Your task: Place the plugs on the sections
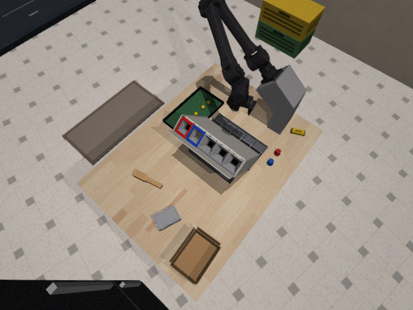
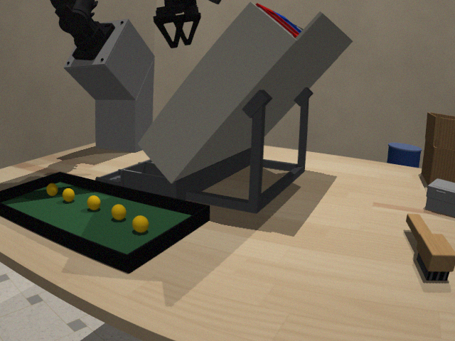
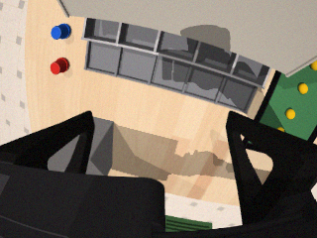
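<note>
My gripper (image 1: 242,107) is open and empty, high above the board between the marble tray and the arm's base; it also shows in the exterior view (image 2: 177,35). The green tray (image 1: 194,106) holds several yellow marbles (image 2: 118,212). The slanted grey cover (image 1: 221,142) carries a row of funnels; the red-banded funnel (image 1: 182,127) and the blue-banded funnel (image 1: 195,135) sit at its left end. The sectioned catch tray (image 3: 173,71) lies below the cover. The red plug (image 1: 277,152) and blue plug (image 1: 270,162) stand on the board to the right; both show in the wrist view, red (image 3: 59,65) and blue (image 3: 61,32).
The grey arm base (image 1: 281,98) stands behind the catch tray. A small yellow block (image 1: 297,131), a wooden brush (image 1: 147,178), a grey box (image 1: 166,217) and an open cardboard box (image 1: 195,254) lie on the board. A brown mat (image 1: 113,120) lies to the left.
</note>
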